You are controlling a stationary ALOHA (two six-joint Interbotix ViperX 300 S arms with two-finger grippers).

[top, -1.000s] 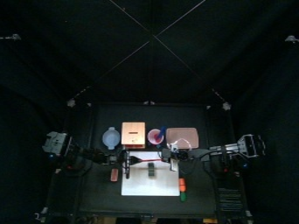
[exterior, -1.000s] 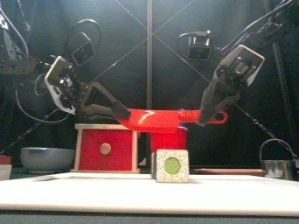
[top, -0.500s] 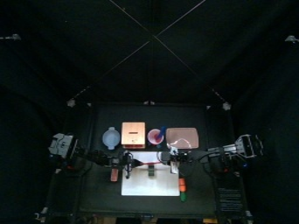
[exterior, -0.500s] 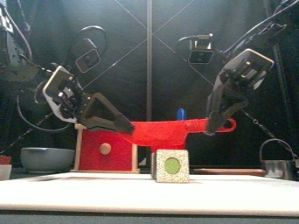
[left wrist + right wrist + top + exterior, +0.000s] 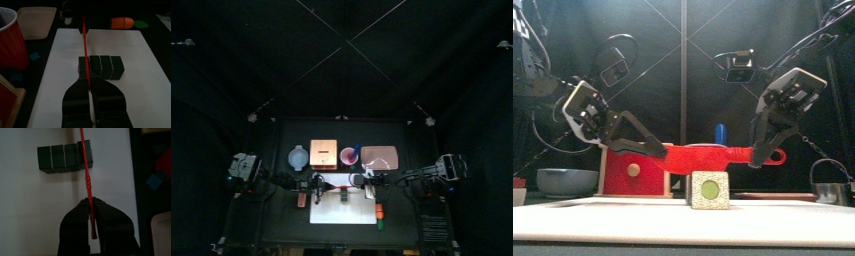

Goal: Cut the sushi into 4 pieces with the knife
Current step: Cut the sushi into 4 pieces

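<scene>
Note the knife point(image 5: 700, 154): level, long axis left-right, tip pointing left, just over the sushi point(image 5: 710, 189), which runs near-far. The left gripper point(image 5: 647, 150) and right gripper point(image 5: 763, 150) each clamp it.

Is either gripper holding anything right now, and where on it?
Both hold the red knife, level above the sushi roll: the left gripper is shut on its blade end, the right gripper on its handle end.

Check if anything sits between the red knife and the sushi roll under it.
Nothing visible. The red knife, held at both ends by the left gripper and right gripper, hangs right over the sushi roll on the white board.
</scene>
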